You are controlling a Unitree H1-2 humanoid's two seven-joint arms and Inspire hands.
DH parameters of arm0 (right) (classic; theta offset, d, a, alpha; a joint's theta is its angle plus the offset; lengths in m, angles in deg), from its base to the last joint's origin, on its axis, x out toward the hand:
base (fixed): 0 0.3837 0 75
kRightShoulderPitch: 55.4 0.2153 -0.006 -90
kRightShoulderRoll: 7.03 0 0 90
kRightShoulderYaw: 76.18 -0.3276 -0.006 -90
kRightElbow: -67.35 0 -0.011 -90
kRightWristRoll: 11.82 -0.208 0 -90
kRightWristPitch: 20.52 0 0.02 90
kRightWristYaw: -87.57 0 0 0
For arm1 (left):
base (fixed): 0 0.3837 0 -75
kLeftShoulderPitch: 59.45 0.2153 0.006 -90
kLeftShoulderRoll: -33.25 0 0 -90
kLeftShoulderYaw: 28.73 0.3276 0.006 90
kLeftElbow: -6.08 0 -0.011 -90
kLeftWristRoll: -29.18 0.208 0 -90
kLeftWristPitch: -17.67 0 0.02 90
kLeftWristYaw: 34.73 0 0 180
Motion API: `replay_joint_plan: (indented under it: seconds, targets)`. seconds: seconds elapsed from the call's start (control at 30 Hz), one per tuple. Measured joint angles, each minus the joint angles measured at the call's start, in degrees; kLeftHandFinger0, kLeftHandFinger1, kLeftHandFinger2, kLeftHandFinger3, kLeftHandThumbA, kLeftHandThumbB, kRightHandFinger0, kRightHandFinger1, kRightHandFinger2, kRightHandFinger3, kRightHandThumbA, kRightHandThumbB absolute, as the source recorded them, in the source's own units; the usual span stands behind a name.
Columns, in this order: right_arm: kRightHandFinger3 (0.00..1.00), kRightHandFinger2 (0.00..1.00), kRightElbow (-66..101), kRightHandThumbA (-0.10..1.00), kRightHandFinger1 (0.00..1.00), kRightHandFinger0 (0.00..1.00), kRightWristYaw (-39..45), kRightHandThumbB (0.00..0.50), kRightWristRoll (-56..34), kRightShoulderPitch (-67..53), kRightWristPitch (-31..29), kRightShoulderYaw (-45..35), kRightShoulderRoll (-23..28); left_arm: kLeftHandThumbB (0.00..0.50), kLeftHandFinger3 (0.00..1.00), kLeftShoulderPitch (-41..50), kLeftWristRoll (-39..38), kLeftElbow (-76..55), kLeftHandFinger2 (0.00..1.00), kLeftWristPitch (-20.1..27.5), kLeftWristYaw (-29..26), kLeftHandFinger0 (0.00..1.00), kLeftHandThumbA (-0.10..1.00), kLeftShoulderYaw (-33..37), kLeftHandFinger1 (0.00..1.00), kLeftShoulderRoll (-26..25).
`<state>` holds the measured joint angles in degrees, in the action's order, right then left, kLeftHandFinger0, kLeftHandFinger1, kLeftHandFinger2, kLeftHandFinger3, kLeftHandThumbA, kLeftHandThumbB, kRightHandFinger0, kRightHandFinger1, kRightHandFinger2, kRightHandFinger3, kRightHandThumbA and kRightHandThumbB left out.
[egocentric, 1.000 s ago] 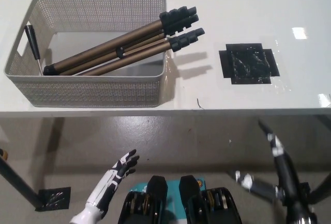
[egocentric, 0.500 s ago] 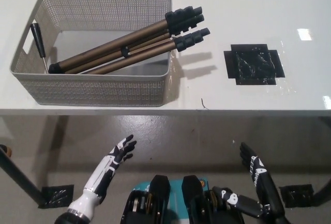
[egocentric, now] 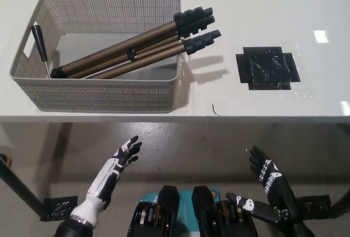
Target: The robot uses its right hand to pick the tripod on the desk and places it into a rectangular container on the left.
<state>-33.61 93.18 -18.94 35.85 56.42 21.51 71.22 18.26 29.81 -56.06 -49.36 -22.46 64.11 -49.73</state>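
From the head view, the tripod [egocentric: 134,48] lies inside the container [egocentric: 98,96] at the left of the desk [egocentric: 246,105]; its thin end sits low in the near left corner, and its thick dark feet stick up and out over the right rim; a small black handle [egocentric: 40,42] leans on the left wall inside the container; a black square patch [egocentric: 268,68] is stuck on the desk, well apart to the right; the right hand [egocentric: 269,178] is down below the desk edge, holding nothing, with its fingers spread wide; the left hand [egocentric: 121,160] rests low at the other side, also spread wide and holding nothing; it looks like the putting-in step is done and the job is about finished; the next move only needs both hands kept low and away from the desk, so nothing bumps the feet that poke out over the rim.
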Motion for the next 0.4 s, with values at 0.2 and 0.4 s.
replay_joint_plan:
  seconds: [0.2, 0.4]
  targets:
    - [1.0, 1.0, -0.19, 1.0, 1.0, 1.0, 0.8, 0.124, -0.04, 0.0, -0.08, -0.03, 0.0, 0.5, 1.0, 0.03, 0.0, 0.07, 1.0, 0.02, 0.0, 1.0, 1.0, -0.01, 1.0, -0.01]
    - [1.0, 1.0, -0.22, 1.0, 1.0, 1.0, 1.27, 0.141, 0.1, 0.01, -0.1, -0.05, 0.0, 0.5, 1.0, 0.15, 0.0, 0.08, 1.0, 0.02, 0.0, 1.0, 1.0, -0.02, 1.0, -0.01]
